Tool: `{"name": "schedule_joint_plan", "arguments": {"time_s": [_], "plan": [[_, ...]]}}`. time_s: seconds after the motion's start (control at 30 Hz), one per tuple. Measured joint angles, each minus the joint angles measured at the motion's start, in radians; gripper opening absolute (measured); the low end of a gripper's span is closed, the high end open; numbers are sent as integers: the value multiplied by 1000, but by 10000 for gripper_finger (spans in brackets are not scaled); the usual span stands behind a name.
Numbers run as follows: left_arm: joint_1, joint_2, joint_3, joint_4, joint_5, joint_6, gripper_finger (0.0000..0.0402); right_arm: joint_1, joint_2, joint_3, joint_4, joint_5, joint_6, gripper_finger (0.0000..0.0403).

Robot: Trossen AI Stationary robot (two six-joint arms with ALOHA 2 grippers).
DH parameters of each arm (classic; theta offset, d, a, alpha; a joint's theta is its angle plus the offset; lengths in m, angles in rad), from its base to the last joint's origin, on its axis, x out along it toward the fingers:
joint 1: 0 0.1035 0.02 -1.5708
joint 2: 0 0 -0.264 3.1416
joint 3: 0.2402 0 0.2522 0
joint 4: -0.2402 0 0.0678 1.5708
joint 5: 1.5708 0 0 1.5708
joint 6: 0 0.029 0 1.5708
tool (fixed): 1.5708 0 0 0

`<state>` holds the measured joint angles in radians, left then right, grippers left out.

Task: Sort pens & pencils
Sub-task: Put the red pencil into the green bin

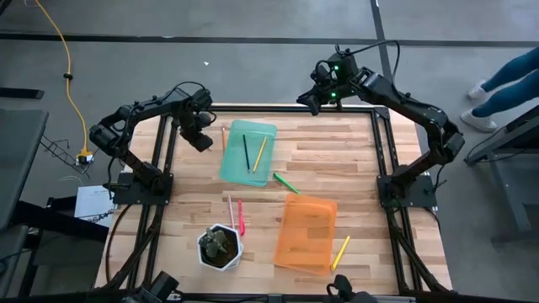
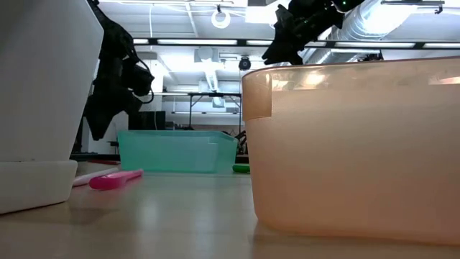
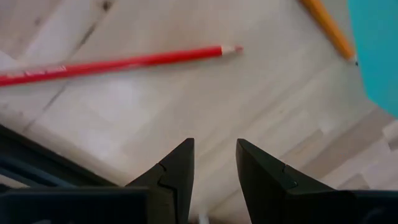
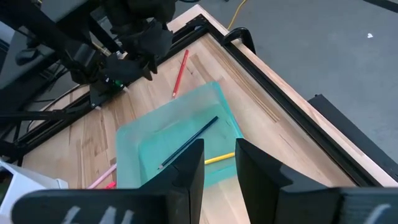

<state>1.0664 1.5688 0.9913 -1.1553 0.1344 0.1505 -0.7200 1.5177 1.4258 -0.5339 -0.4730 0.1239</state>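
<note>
A translucent green tray (image 1: pixel 248 151) holds a dark pencil (image 4: pixel 186 143) and a yellow pencil (image 4: pixel 219 159). A red pencil (image 3: pixel 124 62) and an orange pencil (image 3: pixel 328 28) lie flat on the wood just beside that tray. A green pen (image 1: pixel 286 182) lies between the two trays. Pink and peach sticks (image 1: pixel 236 215) lie near the pot, and a yellow pencil (image 1: pixel 339 252) lies beside the orange tray (image 1: pixel 307 231). My left gripper (image 3: pixel 214 165) hovers narrowly open over the table by the red pencil, holding nothing. My right gripper (image 4: pixel 219 162) hangs raised at the far edge, narrowly open and empty.
A white hexagonal pot with a plant (image 1: pixel 221 246) stands near the table's near-left part. A dark metal frame (image 1: pixel 379 151) runs around the table. A person's legs (image 1: pixel 509 80) show beyond the table's right side. Bare wood lies at the table's far right.
</note>
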Motion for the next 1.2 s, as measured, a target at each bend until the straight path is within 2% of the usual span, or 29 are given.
{"name": "schedule_joint_plan", "arguments": {"time_s": [0.17,0.3,0.4,0.53,0.73,0.97,1.2], "plan": [[-15,0,0,-7,103,43,108,0,0,0,18,0,9,83],[-59,0,0,-8,64,87,108,0,0,0,33,1,15,83],[-97,0,0,-3,16,65,108,0,0,0,36,1,16,83],[-120,0,0,23,-22,-206,108,0,0,0,37,1,14,83],[-118,0,0,155,45,-599,108,0,0,0,39,3,-30,83],[-117,0,0,331,51,-834,108,0,0,0,39,-4,-77,83],[-117,0,0,346,-58,-965,108,0,0,0,38,-11,-80,83]]}}
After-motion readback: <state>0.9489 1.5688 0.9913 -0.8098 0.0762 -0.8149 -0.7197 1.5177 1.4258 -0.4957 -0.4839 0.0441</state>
